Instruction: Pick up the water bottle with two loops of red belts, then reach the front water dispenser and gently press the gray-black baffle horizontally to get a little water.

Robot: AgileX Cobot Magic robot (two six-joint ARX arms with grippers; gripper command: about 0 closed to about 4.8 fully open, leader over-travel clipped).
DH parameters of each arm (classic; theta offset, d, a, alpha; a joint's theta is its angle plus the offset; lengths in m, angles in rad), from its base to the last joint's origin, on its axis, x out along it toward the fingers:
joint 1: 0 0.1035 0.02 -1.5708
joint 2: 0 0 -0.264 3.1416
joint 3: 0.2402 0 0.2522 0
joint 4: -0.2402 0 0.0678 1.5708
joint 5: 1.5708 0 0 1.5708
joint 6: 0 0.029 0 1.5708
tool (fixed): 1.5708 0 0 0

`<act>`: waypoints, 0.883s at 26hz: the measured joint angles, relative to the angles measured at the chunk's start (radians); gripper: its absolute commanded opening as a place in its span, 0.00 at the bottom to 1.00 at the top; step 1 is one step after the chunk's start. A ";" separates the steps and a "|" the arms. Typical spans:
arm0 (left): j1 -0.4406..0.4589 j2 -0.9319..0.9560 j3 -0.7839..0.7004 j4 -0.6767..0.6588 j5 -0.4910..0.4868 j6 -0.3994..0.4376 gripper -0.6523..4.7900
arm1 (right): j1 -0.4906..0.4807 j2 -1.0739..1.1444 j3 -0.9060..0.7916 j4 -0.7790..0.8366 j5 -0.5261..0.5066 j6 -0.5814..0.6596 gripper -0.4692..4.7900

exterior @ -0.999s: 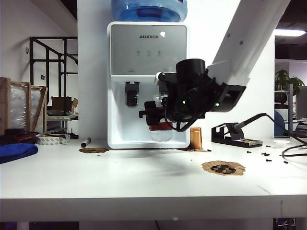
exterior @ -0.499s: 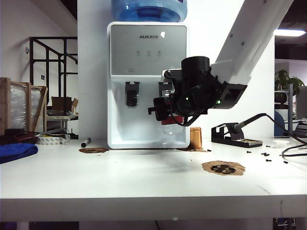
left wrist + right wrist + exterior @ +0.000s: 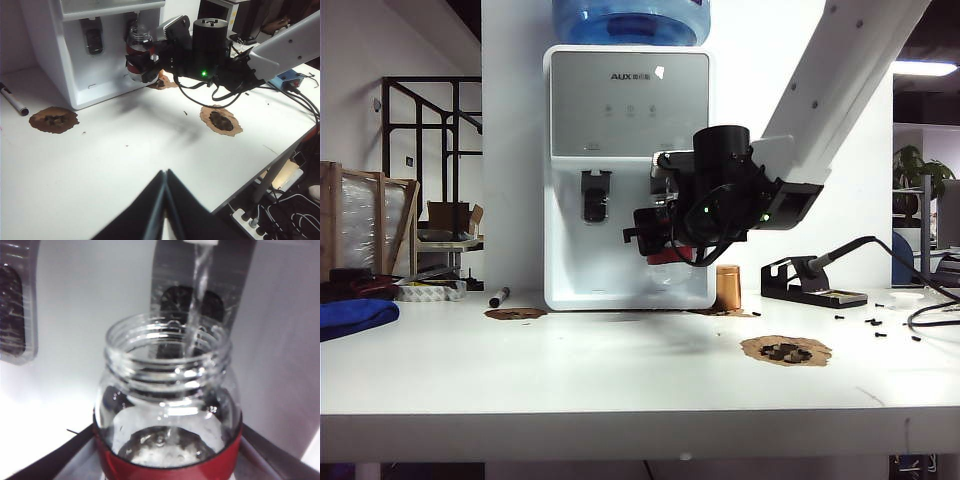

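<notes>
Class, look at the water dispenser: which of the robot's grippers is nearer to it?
Right. The right gripper is at the water dispenser, holding the water bottle under its tap. The left gripper, shut, hangs back over the table's near part, well short of it.

1. The water dispenser (image 3: 628, 175) stands at the desk's (image 3: 620, 380) back edge.
2. The right gripper (image 3: 655, 235) holds the water bottle (image 3: 665, 262) up in the dispenser's recess, off the desk.
3. A copper cylinder (image 3: 727, 287) stands just beside the dispenser.
</notes>
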 measured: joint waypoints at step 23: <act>0.000 0.000 0.000 0.000 0.000 0.000 0.11 | -0.007 0.028 0.062 -0.031 -0.004 0.000 0.08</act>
